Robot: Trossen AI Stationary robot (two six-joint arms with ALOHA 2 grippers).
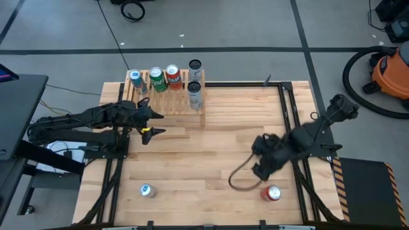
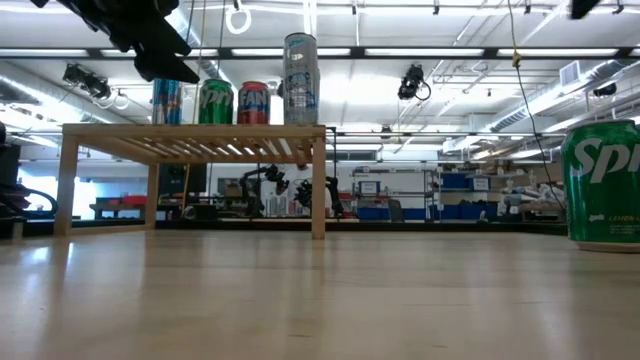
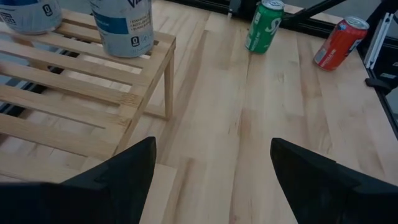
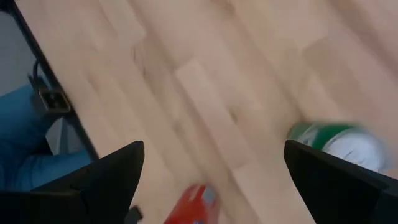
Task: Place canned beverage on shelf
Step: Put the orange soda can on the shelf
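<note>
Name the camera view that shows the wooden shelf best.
The low view: the shelf appears side-on, whole, with legs and cans on top. The high view shows its slatted top from above; the left wrist view shows one corner; the right wrist view shows none.

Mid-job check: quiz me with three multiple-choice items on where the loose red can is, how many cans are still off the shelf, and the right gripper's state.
1. Where is the loose red can?
A. On the shelf
B. On the table beside the right gripper
C. In the left gripper

2. How many cans stand on the table off the shelf?
A. None
B. Three
C. Four

3. What state is the right gripper in?
A. Open and empty
B. Shut on a can
C. Shut on nothing

Answers:
1 B: the red can stands on the table just by the right gripper.
2 B: only the red can, a green can and a silver can stand away from the shelf.
3 A: its wrist view shows the fingers wide apart with nothing between them.
</note>
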